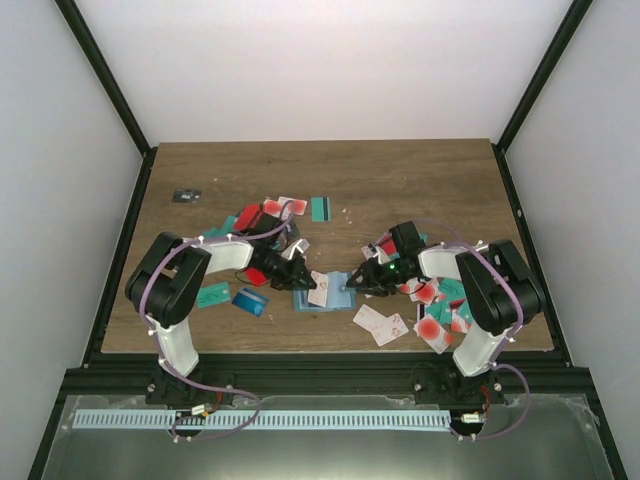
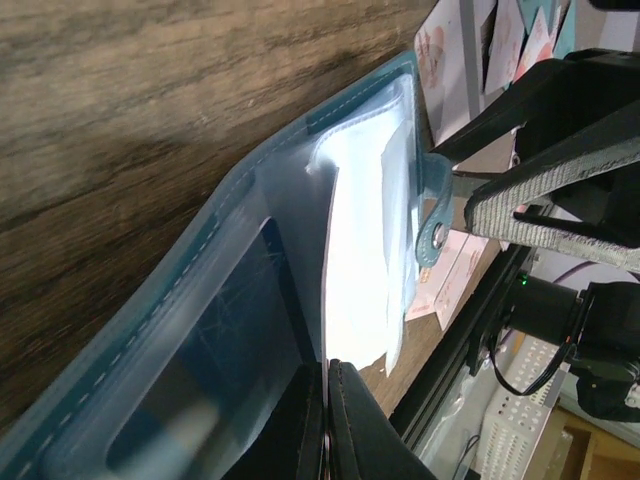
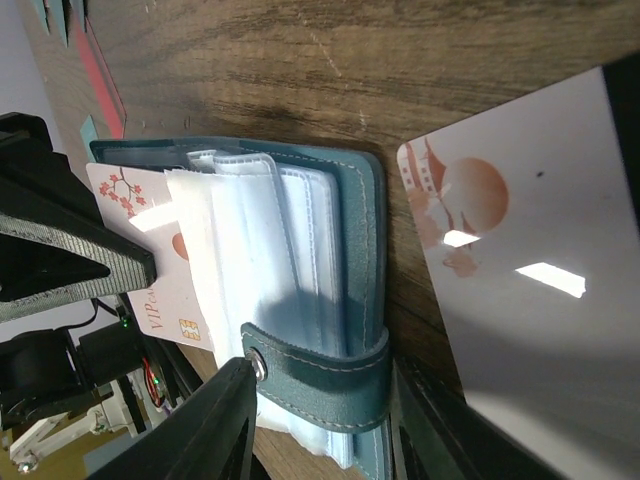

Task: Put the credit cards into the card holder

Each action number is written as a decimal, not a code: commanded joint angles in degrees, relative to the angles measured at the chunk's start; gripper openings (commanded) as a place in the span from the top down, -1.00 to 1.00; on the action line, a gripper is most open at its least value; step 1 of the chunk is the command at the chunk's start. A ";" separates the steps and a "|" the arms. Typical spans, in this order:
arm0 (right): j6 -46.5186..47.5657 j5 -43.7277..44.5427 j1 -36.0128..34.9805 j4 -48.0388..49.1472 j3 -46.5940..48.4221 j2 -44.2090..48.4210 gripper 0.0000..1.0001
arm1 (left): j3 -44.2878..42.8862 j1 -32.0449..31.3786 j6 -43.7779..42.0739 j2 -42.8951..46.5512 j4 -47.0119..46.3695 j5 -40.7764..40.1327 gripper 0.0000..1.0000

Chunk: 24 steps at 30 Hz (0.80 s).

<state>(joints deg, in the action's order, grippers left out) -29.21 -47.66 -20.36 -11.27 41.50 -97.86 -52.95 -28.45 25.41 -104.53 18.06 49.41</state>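
Nearest the front edge, a loose card lies face up on the table, just beside the card holder. The card holder lies open mid-table between the two arms, its clear sleeves fanned out. The right gripper is closing on the strap edge, one finger on each side. The left gripper has its fingers pressed together on a white card with a red blossom print. That card sits part-way in among the sleeves; which pocket, cannot tell. Step in hand: inserting this card. The next move likely calls for a flat push fully in, with the holder held firm. Farther off, more cards are heaped on the right and behind the left arm, so most of the job remains.
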 commanded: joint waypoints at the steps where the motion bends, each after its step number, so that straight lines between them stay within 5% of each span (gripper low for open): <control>1: 0.54 3.33 -0.55 -2.08 -0.24 -1.51 0.21 | -1.79 -0.55 1.49 -0.85 -2.10 0.44 0.92; 13: -2.24 4.75 -0.49 -2.91 -1.68 1.65 0.26 | -1.81 -2.64 4.03 -1.71 -4.32 -0.13 0.92; 24: -7.09 1.96 -0.54 1.86 -6.16 3.30 0.33 | 1.62 -5.58 16.27 -1.12 -14.64 -3.73 0.92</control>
<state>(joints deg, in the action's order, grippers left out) -33.74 -47.09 -20.40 -9.08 37.54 -95.04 -52.47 -33.06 36.62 -105.54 7.77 47.97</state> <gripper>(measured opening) 0.341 0.041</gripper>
